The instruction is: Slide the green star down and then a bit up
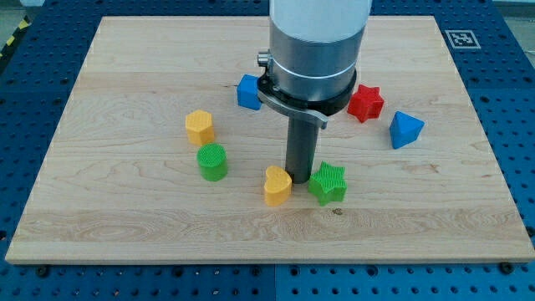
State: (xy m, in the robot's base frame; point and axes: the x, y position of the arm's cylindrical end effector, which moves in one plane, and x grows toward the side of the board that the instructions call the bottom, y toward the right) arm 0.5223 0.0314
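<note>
Notably, a snag risk was judged: my tip (298,181) was wedged between the yellow heart (277,185) and the green star (328,183), touching or just beside both, so a downward push could drag the heart along. No fingers were fitted; only the rod, held upright. The star was noted near the board's (125,234) bottom edge, about midway.

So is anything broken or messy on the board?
Nothing stands out. My tip sits between the yellow heart and the green star; every block lies flat on the wooden board, none broken.
</note>
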